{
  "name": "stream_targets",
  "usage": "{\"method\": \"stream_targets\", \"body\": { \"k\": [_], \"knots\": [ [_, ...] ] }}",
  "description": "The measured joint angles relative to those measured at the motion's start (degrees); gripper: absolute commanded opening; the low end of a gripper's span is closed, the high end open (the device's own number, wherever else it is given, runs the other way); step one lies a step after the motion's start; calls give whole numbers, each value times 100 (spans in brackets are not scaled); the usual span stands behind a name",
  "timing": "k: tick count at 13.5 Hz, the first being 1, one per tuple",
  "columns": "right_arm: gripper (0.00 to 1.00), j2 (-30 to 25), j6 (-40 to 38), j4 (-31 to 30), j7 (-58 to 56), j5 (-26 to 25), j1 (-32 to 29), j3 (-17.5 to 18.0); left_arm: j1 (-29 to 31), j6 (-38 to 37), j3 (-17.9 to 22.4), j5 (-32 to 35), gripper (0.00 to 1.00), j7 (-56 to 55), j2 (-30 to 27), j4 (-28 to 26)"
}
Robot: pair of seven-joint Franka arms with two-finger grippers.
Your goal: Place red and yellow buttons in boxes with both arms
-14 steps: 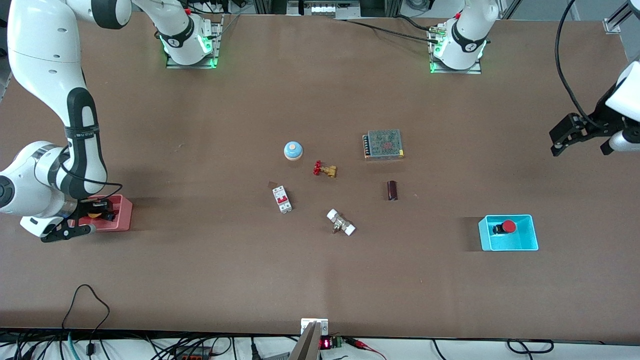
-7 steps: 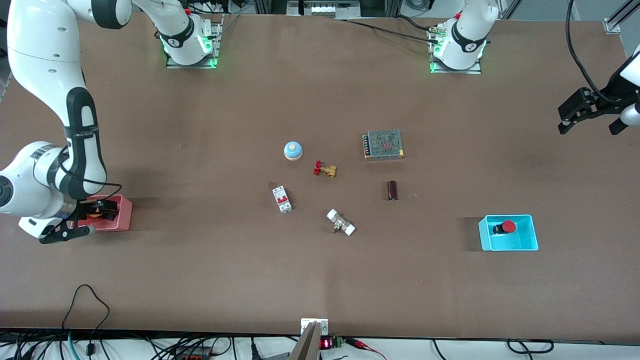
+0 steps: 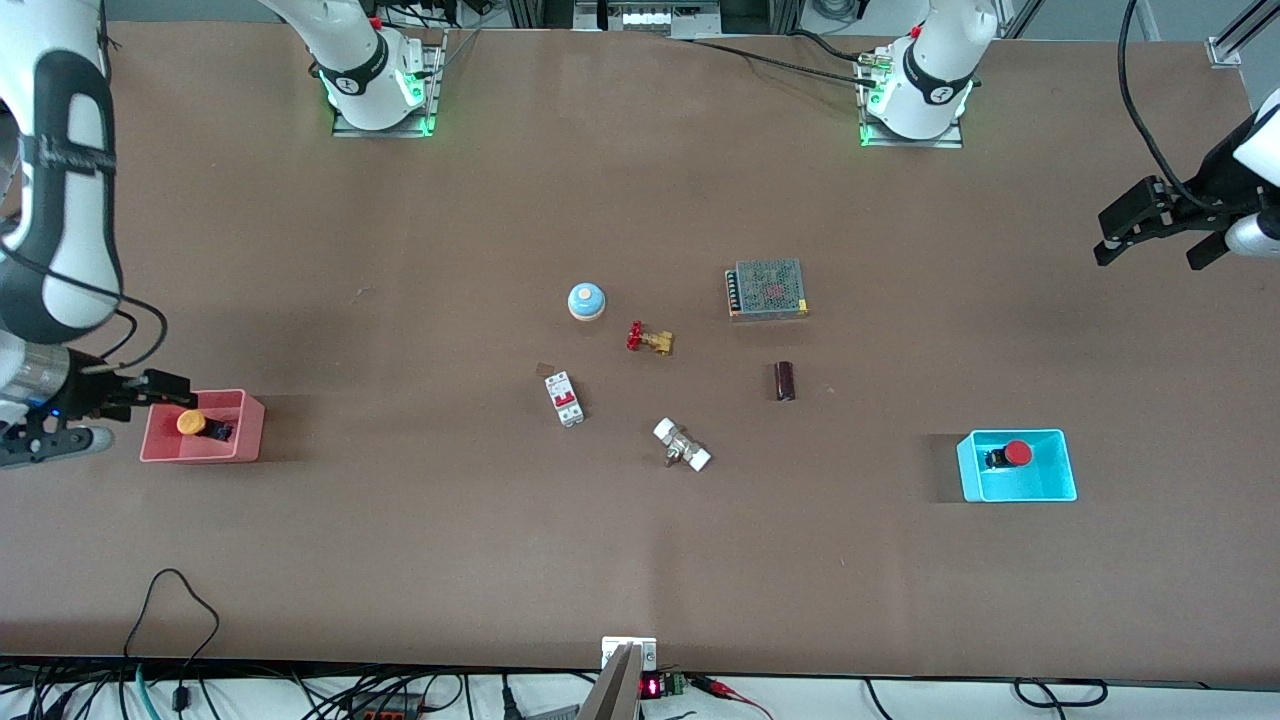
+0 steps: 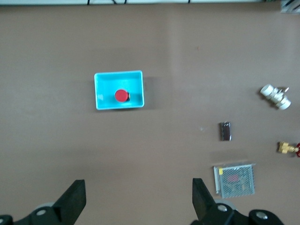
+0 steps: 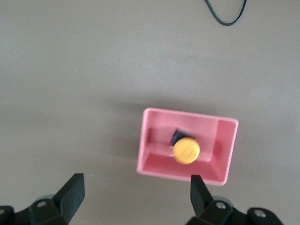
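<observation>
The orange-yellow button (image 3: 191,422) lies in the salmon pink box (image 3: 250,430) at the right arm's end of the table. The red button (image 3: 1017,452) lies in the cyan box (image 3: 1040,485) toward the left arm's end. My right gripper (image 3: 135,412) is open and empty, up beside the pink box at its outer side. Its wrist view shows the pink box (image 5: 225,150) and the yellow button (image 5: 186,150) below the open right gripper (image 5: 136,197). My left gripper (image 3: 1150,252) is open and empty, high over the table's edge. Its wrist view shows the cyan box (image 4: 101,91), the red button (image 4: 122,95) and the open left gripper (image 4: 139,204).
Mid-table lie a light-blue domed disc (image 3: 587,300), a brass valve with a red handwheel (image 3: 650,339), a white and red breaker (image 3: 564,398), a white-ended fitting (image 3: 682,446), a dark cylinder (image 3: 785,381) and a metal mesh power supply (image 3: 767,288).
My right gripper has lifted off the pink box and drawn outward, uncovering the yellow button inside. My left gripper has risen and shifted a little at the table's edge.
</observation>
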Motion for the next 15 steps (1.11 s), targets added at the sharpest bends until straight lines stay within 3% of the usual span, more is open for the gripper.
{"method": "stream_targets", "body": {
  "k": [7,11,14,15],
  "knots": [
    [100,-684,-585,14,2099,-7,911,32,-15,-24,-50,121,100,-16,-1,71],
    [100,-927,-1720,665,2365,-67,938,-59,-15,-24,-50,132,100,-16,0,108],
    [100,-990,-1959,863,2369,-198,888,-201,-13,-25,-48,136,100,-16,2,108],
    [100,-1026,-1970,870,2368,-355,759,-82,-12,-25,-47,138,100,-16,8,107]
  ]
}}
